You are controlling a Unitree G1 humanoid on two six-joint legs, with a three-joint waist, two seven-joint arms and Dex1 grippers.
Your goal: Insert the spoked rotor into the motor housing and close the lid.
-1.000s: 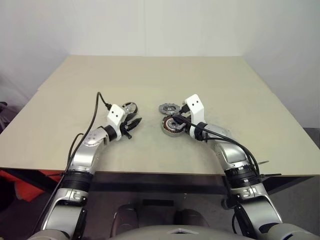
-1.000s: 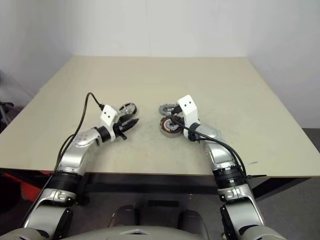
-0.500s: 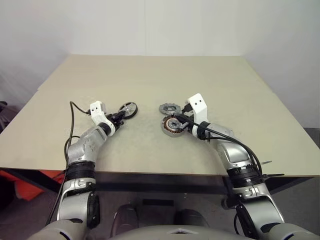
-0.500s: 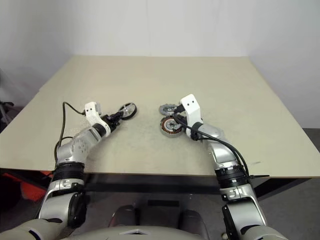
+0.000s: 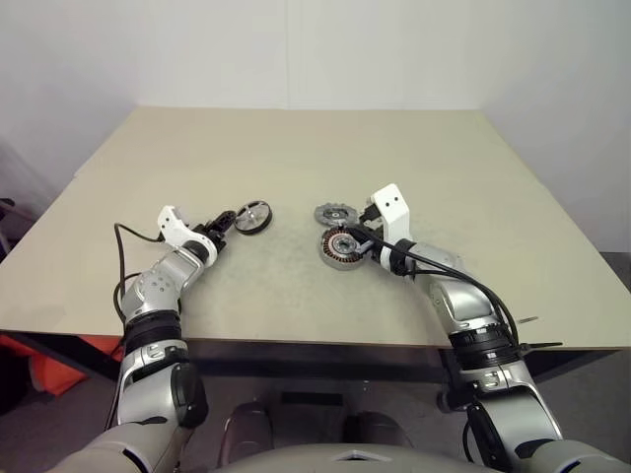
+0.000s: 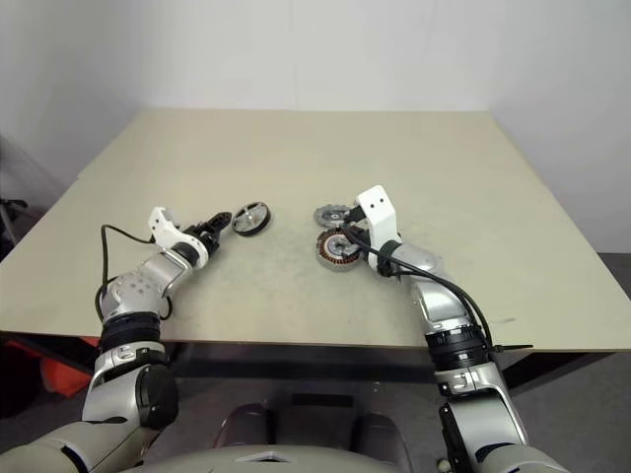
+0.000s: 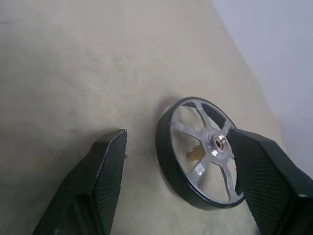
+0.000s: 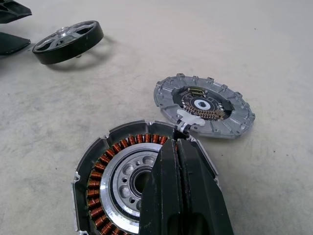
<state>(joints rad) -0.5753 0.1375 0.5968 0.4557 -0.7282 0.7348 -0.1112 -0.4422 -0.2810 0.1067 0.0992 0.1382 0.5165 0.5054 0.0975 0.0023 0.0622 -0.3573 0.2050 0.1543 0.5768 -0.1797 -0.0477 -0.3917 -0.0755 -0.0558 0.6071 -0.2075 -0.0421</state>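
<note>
While the left gripper [image 7: 173, 196] sits w/ fingers spread wide apart, the spoked rotor [image 5: 252, 218] lies tilted on the table [image 5: 296, 148] between its fingertips, one finger [image 7: 100, 171] clear of the rim; can't tell if the other touches. Nothing grasped. Rotor is well left of the motor housing [image 5: 341, 247]. Right gripper [image 8: 178, 161] is clenched, fingers pressed together over the housing's far rim, copper windings exposed. Lid [image 8: 204, 105] lies just beyond the housing, touching its edge.
</note>
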